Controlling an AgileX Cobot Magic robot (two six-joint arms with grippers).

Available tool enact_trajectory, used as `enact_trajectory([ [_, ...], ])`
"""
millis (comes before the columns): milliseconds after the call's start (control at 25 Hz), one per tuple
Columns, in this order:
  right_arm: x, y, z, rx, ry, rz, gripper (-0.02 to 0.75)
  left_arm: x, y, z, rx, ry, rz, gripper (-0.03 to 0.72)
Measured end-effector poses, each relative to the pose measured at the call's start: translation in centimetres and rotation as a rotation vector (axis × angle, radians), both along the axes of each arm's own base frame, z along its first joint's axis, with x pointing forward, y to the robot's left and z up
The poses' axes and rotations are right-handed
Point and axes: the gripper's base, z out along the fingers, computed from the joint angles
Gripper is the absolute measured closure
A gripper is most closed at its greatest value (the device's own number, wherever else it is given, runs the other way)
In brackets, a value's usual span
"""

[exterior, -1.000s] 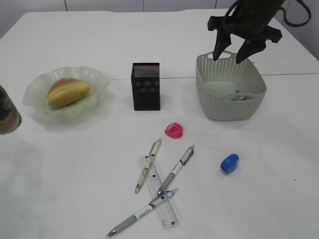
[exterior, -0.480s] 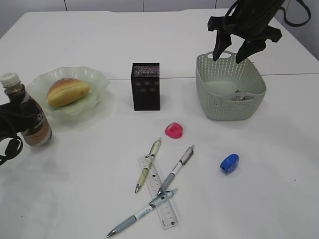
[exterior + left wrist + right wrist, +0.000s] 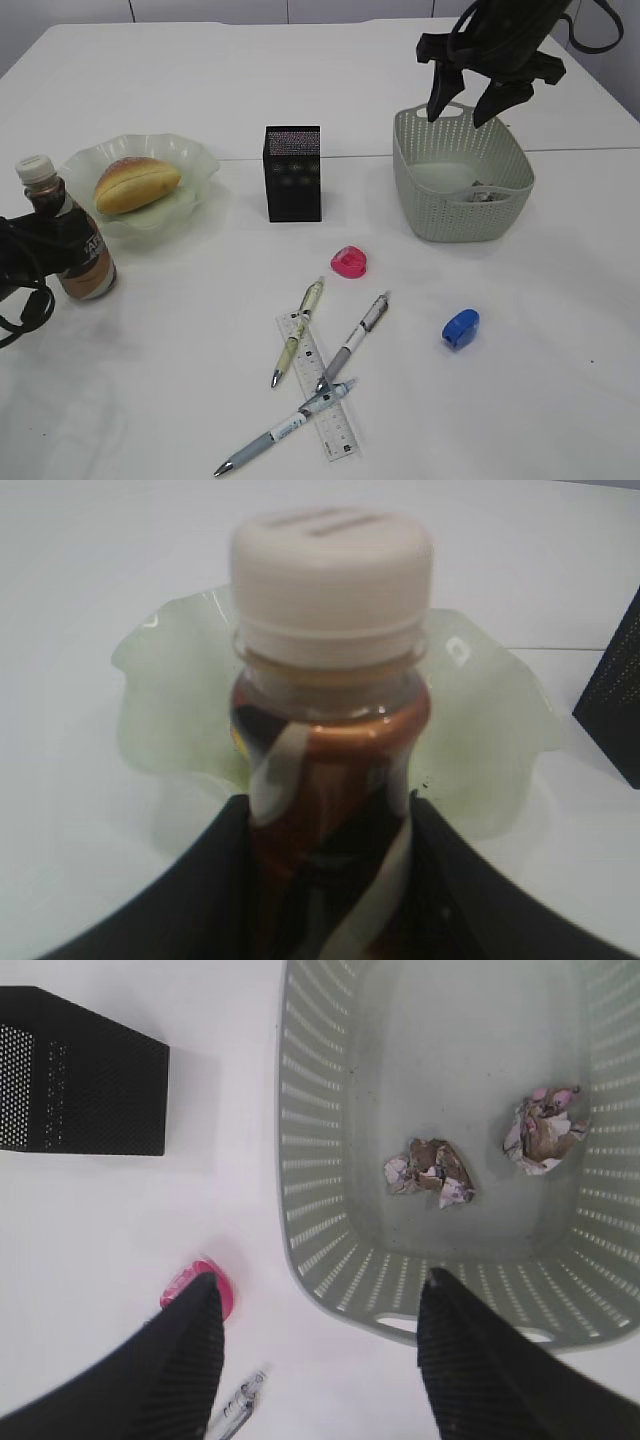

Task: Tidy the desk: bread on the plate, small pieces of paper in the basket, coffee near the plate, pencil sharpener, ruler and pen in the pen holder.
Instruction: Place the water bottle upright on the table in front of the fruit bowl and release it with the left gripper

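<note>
**Inspector:** Brown-and-white swirled coffee bottle with a white cap (image 3: 68, 232) stands upright on the white tabletop (image 3: 150, 380), just beside the translucent pale-green ruffled plate (image 3: 195, 160) on its near left side. The left end effector (image 3: 330, 880) is pinching the bottle's body, one dark finger on each flank.

**Assessor:** And the plate's contents?

**Inspector:** Golden-brown oval bread bun (image 3: 137, 183) lies on it. Two crumpled paper scraps (image 3: 430, 1172) sit in the grey-green perforated plastic basket (image 3: 320, 1260). The right end effector (image 3: 480, 100) hangs above that basket, spread and holding nothing.

**Assessor:** Outstanding items?

**Inspector:** Black square mesh pen holder (image 3: 292, 172) appears unfilled. Loose in front of it: a pink pencil sharpener (image 3: 350, 262), a blue pencil sharpener (image 3: 460, 328), a clear flat plastic ruler (image 3: 322, 390) and three pens (image 3: 352, 340) lying partly across it.

**Assessor:** Risks?

**Inspector:** In my judgement, the bottle is tall and narrow. If the fingers part unevenly or drag on withdrawal, it could tip onto the plate rim and jolt the bun. A release before it is seated squarely would cause the same. Later, the pens overlapping the ruler invite a grasp that catches two items at once.
</note>
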Motion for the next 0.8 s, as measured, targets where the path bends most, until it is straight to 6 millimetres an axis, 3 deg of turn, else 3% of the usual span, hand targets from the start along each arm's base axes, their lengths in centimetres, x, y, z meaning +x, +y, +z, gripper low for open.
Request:
enact_trajectory([
  [280,0.0,0.0,0.0,0.0,0.0,0.0,0.287,-0.01,-0.25,-0.01,0.005,-0.005,-0.03,0.225],
  [680,0.0,0.0,0.0,0.0,0.0,0.0,0.286,-0.17,-0.93,-0.04,0.021,-0.003,-0.113,0.197],
  [800,0.0,-0.02,0.0,-0.002,0.0,0.0,0.287,-0.14,-0.98,0.78,0.022,-0.03,-0.118,0.181],
])
